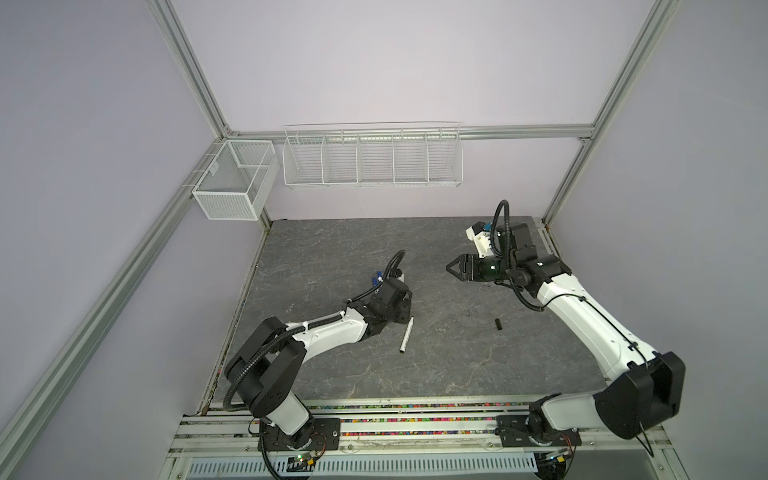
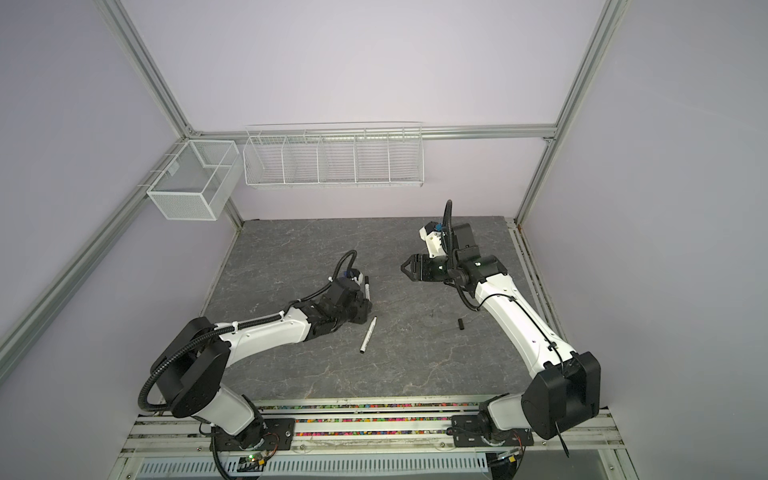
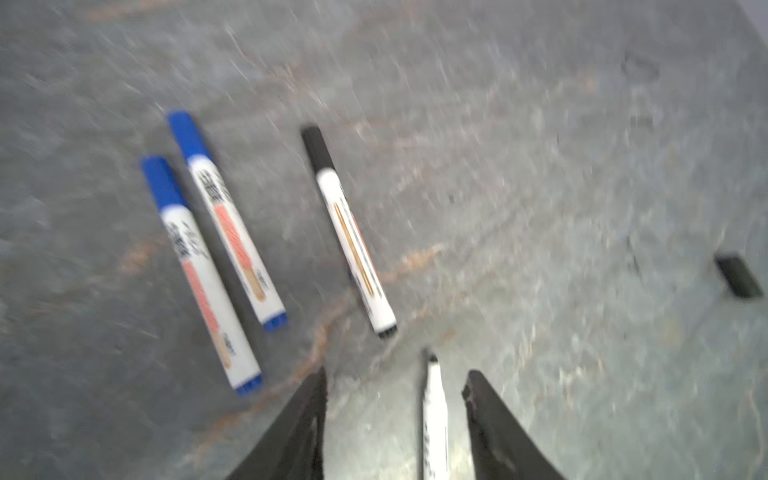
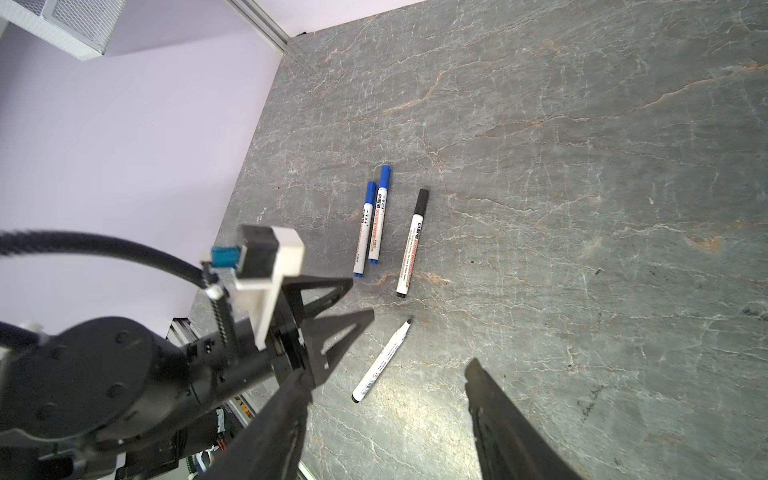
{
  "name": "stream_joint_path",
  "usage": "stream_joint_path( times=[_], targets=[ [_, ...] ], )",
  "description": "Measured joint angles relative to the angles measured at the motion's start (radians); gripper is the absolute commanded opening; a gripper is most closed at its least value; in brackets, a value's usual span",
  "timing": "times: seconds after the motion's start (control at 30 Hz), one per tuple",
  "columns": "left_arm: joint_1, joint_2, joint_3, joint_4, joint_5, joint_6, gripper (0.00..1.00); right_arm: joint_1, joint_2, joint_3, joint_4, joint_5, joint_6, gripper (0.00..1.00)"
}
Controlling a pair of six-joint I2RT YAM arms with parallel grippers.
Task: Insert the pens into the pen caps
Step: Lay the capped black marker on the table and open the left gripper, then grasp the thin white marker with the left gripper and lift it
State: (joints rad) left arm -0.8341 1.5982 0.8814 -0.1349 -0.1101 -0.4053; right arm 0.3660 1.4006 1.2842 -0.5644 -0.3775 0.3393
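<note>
Right, what's the left arm doing?

I've got the left gripper (image 3: 397,376) low over the table (image 4: 582,166) with its jaws apart. In the left wrist view the uncapped pen (image 3: 434,415) lies between them, its black tip pointing away from the wrist. That view is blurred, so I can't tell whether either jaw touches it. In the right wrist view it lies flat on the table just beside the jaw tips.

And your right arm?

The right gripper (image 4: 390,370) hangs above the table, jaws wide apart with nothing in them. In both top views it points toward the left side.

Where are the caps?

I see one black cap (image 1: 498,323) loose on the table, well apart from the pens, on the right arm's side. The other three caps are on pens. A blue-capped pen (image 4: 362,228) lies with a second blue-capped pen (image 4: 379,214) alongside it, touching or nearly so, and I can't say which. A black-capped pen (image 4: 412,243) lies just beside that pair. All three lie flat on the table, near the uncapped one's tip.
</note>
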Motion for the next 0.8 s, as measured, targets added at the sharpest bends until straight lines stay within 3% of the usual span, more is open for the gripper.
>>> stream_joint_path(
  times=[0.13,0.23,0.47,0.57,0.7,0.8],
  targets=[
    [-0.038,0.022,-0.012,-0.076,0.082,0.018,0.6,-0.001,0.0,0.0,0.0,0.0,0.0,0.64],
    [-0.046,0.049,-0.008,-0.119,0.103,0.028,0.48,-0.002,0.0,0.0,0.0,0.0,0.0,0.63],
    [-0.079,0.119,0.075,-0.26,0.054,0.042,0.34,-0.005,0.0,-0.008,0.0,0.008,0.001,0.63],
    [-0.115,0.142,0.109,-0.317,0.016,0.05,0.24,-0.005,0.0,-0.021,0.0,0.014,0.001,0.62],
    [-0.15,0.163,0.142,-0.355,-0.003,0.058,0.01,-0.006,0.0,-0.023,0.001,0.018,0.003,0.62],
    [-0.154,0.154,0.141,-0.358,0.014,0.067,0.0,-0.008,0.0,-0.03,0.001,0.019,0.005,0.62]
  ],
)
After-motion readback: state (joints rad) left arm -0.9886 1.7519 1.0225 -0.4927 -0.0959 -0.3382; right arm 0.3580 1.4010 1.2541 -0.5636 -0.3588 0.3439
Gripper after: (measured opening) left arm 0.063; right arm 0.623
